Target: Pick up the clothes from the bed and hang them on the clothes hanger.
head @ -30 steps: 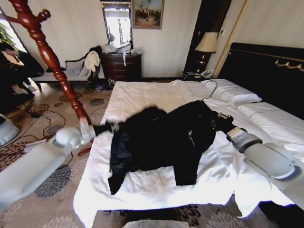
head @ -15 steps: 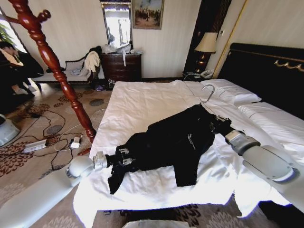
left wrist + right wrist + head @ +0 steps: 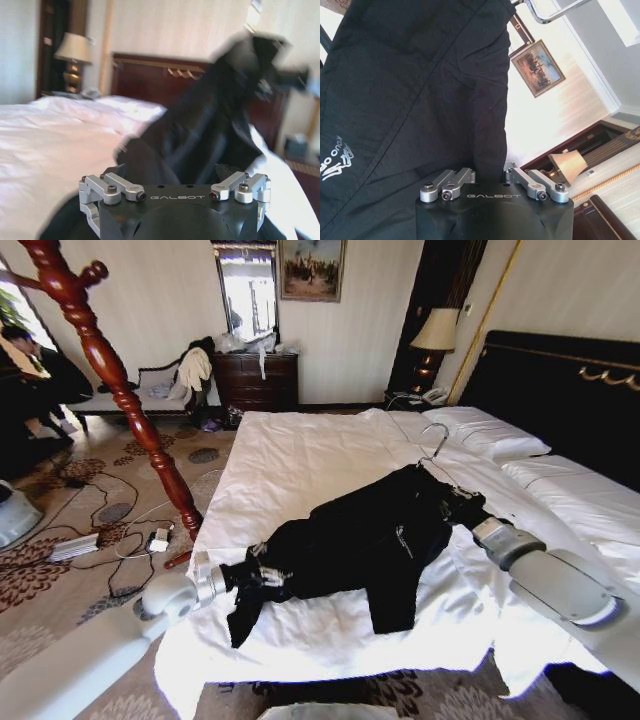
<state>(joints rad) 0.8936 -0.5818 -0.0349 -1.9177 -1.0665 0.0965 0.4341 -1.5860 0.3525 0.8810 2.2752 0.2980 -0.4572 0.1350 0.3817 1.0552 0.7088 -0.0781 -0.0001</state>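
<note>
The clothes, a black jacket (image 3: 370,535), are stretched low over the white bed (image 3: 290,455) between my two grippers. My left gripper (image 3: 258,575) is open at the jacket's near-left end, and a dark flap hangs below it. At the collar end, toward the pillows, my right gripper (image 3: 462,502) is shut on the fabric. The clothes hanger's silver hook (image 3: 437,440) sticks up from the collar; its silver body is partly hidden inside the jacket. Black fabric (image 3: 200,135) rises in front of the left gripper in the left wrist view. The right wrist view shows jacket cloth (image 3: 420,75) and the hook (image 3: 547,17).
A red-brown wooden coat stand (image 3: 130,390) rises left of the bed. Cables and a power strip (image 3: 75,545) lie on the patterned carpet. A bench with pale garments (image 3: 190,370), a dresser (image 3: 258,380) and a lamp (image 3: 435,332) line the far wall. The black headboard (image 3: 560,390) is at right.
My left gripper has come down and back toward the bed's near-left side, drawing the bunched jacket out long and low. The right gripper and the hook shifted only slightly.
</note>
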